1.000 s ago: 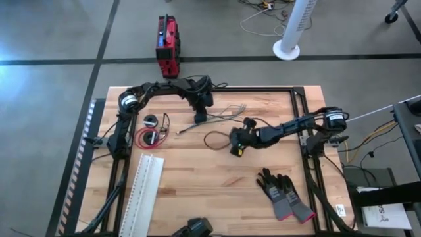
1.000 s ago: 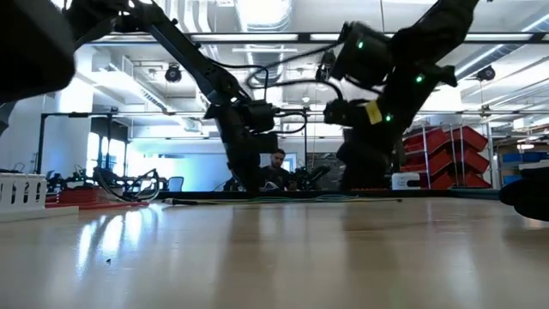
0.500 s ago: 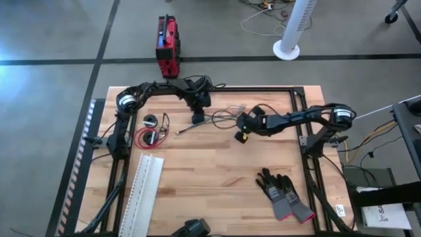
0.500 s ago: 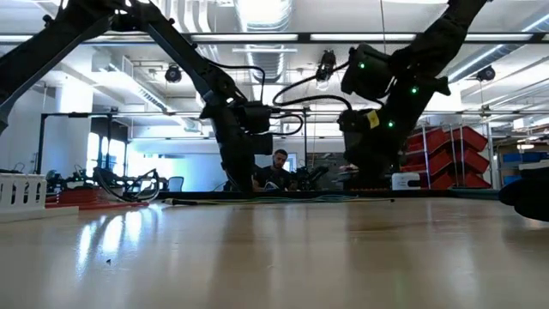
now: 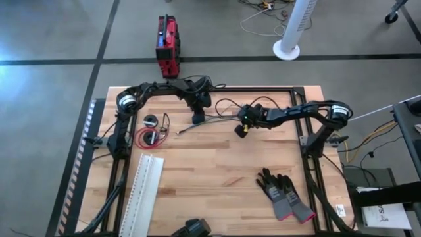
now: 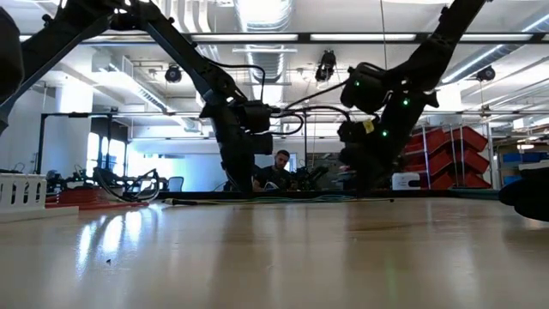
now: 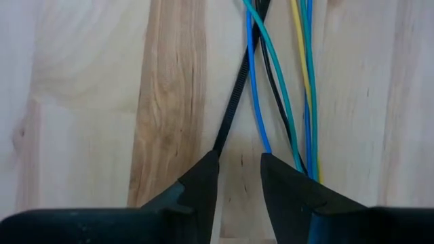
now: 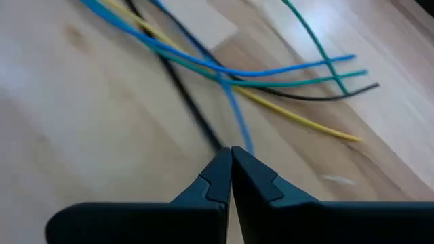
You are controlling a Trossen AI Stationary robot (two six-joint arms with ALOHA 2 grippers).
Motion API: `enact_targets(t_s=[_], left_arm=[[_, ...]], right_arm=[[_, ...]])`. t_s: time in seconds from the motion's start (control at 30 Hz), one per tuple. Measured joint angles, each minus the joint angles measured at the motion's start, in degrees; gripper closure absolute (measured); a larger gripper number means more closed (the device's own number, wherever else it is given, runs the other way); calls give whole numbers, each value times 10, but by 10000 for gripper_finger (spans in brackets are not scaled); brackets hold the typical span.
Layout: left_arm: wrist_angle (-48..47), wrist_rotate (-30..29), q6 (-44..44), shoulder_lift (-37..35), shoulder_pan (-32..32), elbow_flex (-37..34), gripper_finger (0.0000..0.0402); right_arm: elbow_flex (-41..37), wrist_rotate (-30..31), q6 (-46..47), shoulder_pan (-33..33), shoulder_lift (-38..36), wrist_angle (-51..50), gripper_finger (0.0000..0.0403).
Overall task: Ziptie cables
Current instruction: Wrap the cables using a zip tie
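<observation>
The cables (image 5: 227, 113) are thin blue, teal, yellow and black wires (image 7: 298, 81) lying spread on the wood at the far middle. A black strip (image 7: 232, 102) crosses them. My right arm's own black cable loop (image 5: 227, 102) arches beside them. My left gripper (image 5: 198, 118) stands on the table at their left end, its fingers (image 7: 239, 159) a little apart. My right gripper (image 5: 240, 130) is at their right end, shut (image 8: 230, 154), with nothing held. A red and black coil (image 5: 146, 137) lies at the left. My left gripper points down at the table. The black strip (image 7: 218, 146) runs up to the tip of one finger (image 7: 203, 176) and vanishes under it; nothing is pinched between the two fingers. My right gripper has its shut, empty fingertips at the black strip, coming slanting down from the table's right. The strip runs away from the tips under the coloured wires (image 8: 271, 68).
A white slotted strip (image 5: 146, 187) lies at the near left and a pair of gloves (image 5: 283, 191) at the near right. A small black reel (image 5: 150, 120) sits by the coil. A red box (image 5: 168, 45) stands on the floor beyond the far edge.
My right gripper, staying shut, has gone from the table's middle toward the far edge, up to the coloured wires. The arm's own black cable loop that hung in the air left of it has come along and now arches by the far side.
</observation>
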Motion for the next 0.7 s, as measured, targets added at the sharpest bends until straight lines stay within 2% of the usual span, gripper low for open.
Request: enact_targets(t_s=[0.7], left_arm=[[-5, -1, -9, -3, 0, -9, 303]], right_arm=[[2, -83, 25, -3, 5, -2, 403]])
